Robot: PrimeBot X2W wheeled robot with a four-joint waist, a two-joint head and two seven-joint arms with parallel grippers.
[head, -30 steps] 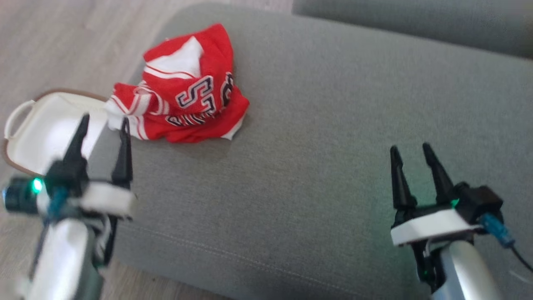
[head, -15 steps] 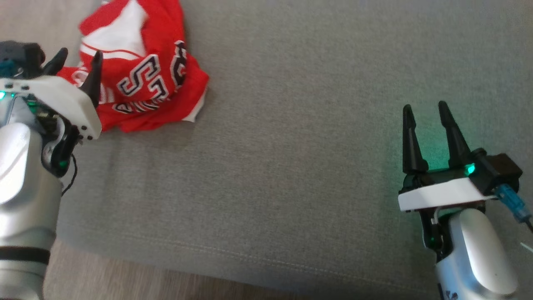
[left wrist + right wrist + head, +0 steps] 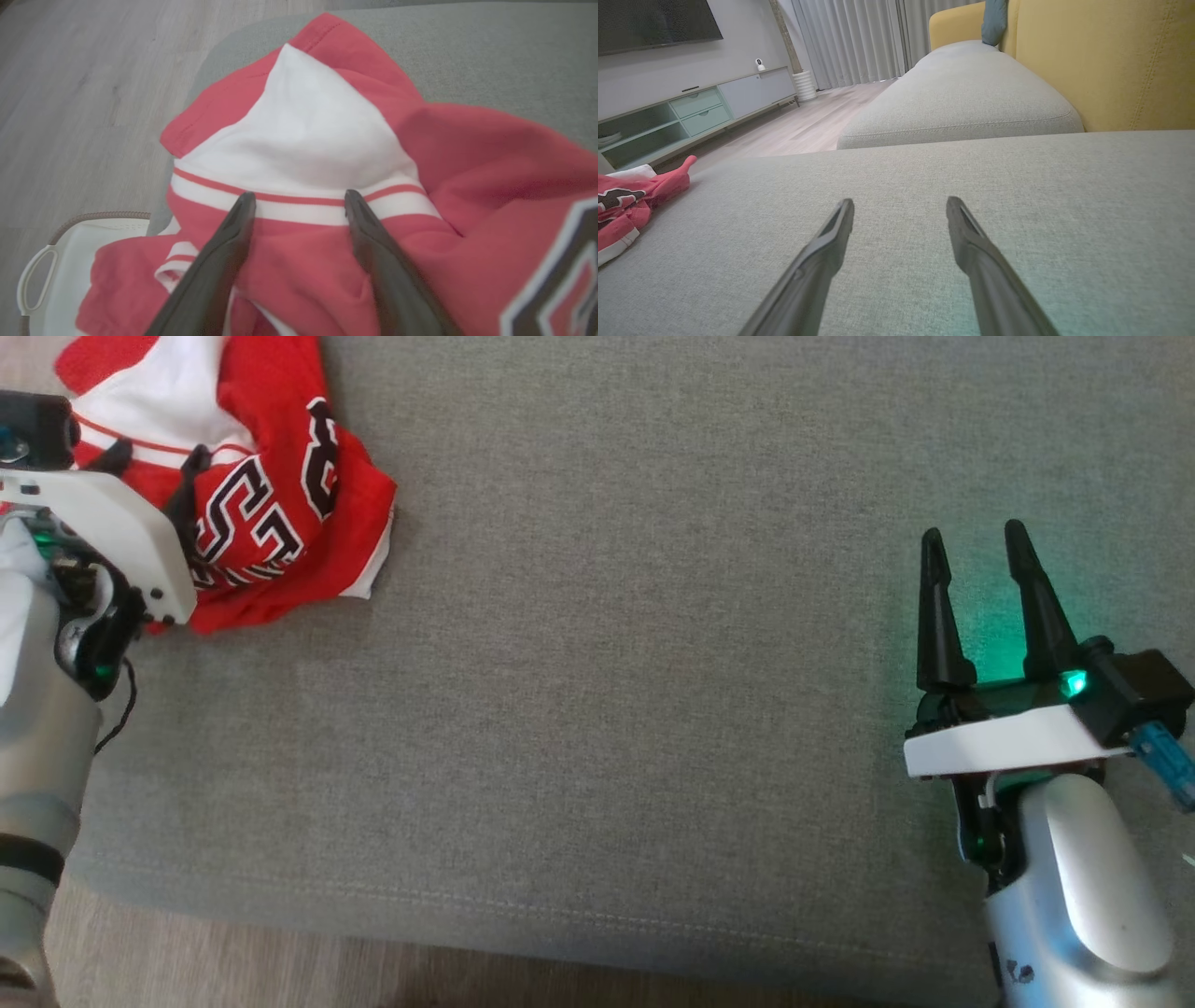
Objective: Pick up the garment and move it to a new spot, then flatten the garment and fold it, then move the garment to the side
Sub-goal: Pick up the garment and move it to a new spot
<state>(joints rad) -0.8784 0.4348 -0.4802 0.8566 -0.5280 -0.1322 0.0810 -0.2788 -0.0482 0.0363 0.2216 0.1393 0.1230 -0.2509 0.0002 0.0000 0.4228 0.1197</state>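
The red-and-white garment lies crumpled at the far left corner of the grey sofa cushion, with its left folds spilling over the cushion's edge above a white handled bin on the wood floor. The left pincer is spread open with its fingertips at the striped white band, and nothing is clamped between them. The right pincer is also open and holds nothing. It hovers well apart over bare cushion near the right side. Between the two runs a broad open stretch of fabric, bounded by the stitched front edge.
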